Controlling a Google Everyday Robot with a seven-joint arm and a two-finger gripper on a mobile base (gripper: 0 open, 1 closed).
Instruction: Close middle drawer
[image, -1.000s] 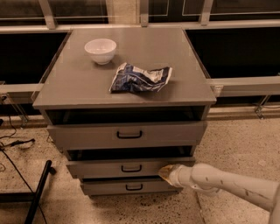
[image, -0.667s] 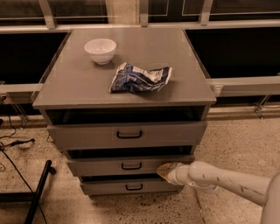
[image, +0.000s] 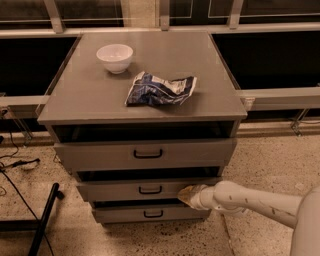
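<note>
The grey cabinet (image: 145, 107) has three drawers. The middle drawer (image: 130, 190) has a wide low front with a small black bar handle (image: 150, 190) and stands slightly pulled out, a dark gap above it. My gripper (image: 186, 195) is at the end of the white arm (image: 250, 201) coming from the lower right. Its yellowish tip presses against the right part of the middle drawer's front. The upper drawer (image: 145, 154) sits above, also a little out, and the lower drawer (image: 150, 214) below.
A white bowl (image: 115, 57) and a crumpled blue and white chip bag (image: 160, 89) lie on the cabinet top. A black stand leg (image: 44, 220) and cables (image: 15, 165) are on the speckled floor at left. A railing runs behind.
My gripper has moved left along with the arm, pressing on the middle drawer's front. The drawer has slid slightly inward.
</note>
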